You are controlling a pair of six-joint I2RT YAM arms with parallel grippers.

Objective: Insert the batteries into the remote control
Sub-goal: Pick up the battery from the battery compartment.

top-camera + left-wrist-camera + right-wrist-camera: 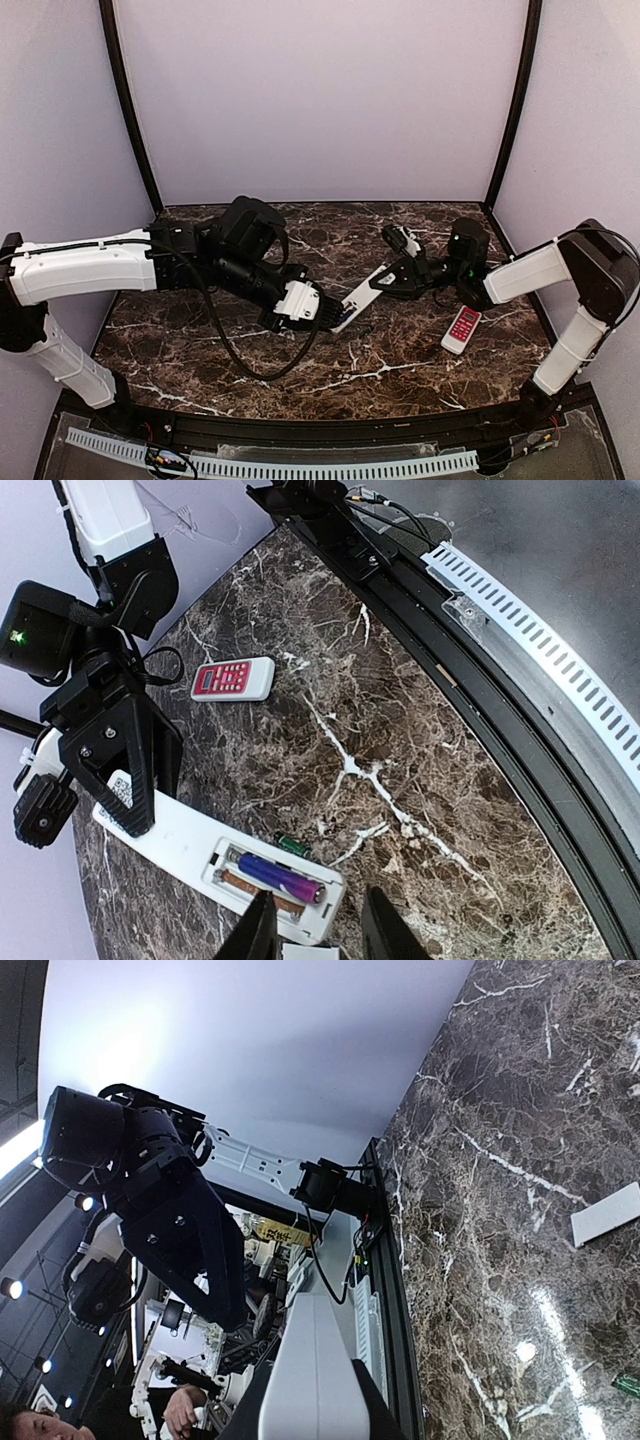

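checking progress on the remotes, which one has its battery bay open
The long white remote control, gripped by the right claw: its open bay shows a purple-blue battery. The short red-and-white remote lies button side up.

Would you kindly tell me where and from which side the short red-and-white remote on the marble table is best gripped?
Probably from straight above, pinching the short red-and-white remote across its two long edges near the middle: it lies flat, buttons up, on the marble table, nothing touching its sides.
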